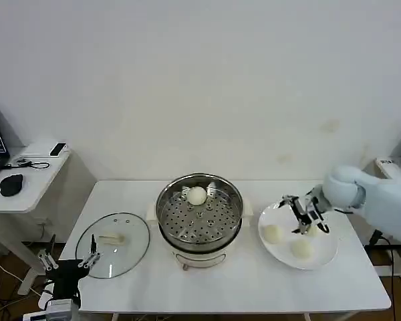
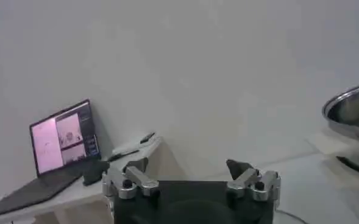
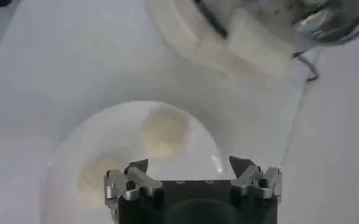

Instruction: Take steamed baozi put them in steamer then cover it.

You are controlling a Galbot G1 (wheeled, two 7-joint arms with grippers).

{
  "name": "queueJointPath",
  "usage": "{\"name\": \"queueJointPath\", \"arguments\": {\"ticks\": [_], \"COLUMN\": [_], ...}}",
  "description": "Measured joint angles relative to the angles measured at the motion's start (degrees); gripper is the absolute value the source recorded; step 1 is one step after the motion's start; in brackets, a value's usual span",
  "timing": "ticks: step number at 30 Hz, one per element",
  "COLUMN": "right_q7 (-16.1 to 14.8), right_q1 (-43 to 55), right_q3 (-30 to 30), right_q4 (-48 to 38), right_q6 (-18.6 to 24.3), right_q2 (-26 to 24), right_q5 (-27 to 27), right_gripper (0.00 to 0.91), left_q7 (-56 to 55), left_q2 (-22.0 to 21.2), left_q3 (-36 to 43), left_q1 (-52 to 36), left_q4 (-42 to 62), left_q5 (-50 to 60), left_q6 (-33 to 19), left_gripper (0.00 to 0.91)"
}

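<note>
Left gripper [image 1: 68, 262] parked open by cover [image 1: 113, 244]; right gripper [image 1: 306, 215] open, empty over plate [image 1: 324, 257]: centre on a baozi [image 1: 273, 233], squeeze lightly, steamer [image 1: 199, 212] holds one

Bright even light, blurry wrist views.

Four baozi: one [image 1: 197, 195] in steamer [image 1: 199, 212], three [image 1: 273, 233] [image 1: 301, 249] on plate [image 1: 324, 257]; one cover [image 1: 113, 245].
</note>
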Motion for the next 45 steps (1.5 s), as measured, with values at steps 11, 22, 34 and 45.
{"name": "queueJointPath", "arguments": {"ticks": [11,22,34,45], "right_q7": [1.74,2.82,2.49,0.23], "right_q1": [-10.88,-15.98,-18.49,-17.62], "right_q3": [6.38,10.82,13.12,13.46], "right_q4": [-4.78,-10.82,-14.50,-13.98], "right_q6": [-2.94,-4.33,-5.19,-5.28], "right_q2": [3.74,9.42,11.71,11.05], "right_q5": [-1.45,-3.27,-4.62,-4.39], "right_gripper": [0.907,0.907,0.695,0.605], "left_q7": [0.18,0.27,0.28,0.27], "left_q2": [-0.08,0.01,-0.02,-0.08], "left_q3": [-0.22,-0.82,-0.50,-0.28], "left_q1": [0.18,0.02,-0.53,-0.47], "left_q4": [0.15,0.60,1.31,1.14], "left_q5": [0.20,0.11,0.03,0.05], "left_q6": [0.21,0.24,0.21,0.20], "left_gripper": [0.907,0.907,0.907,0.907]}}
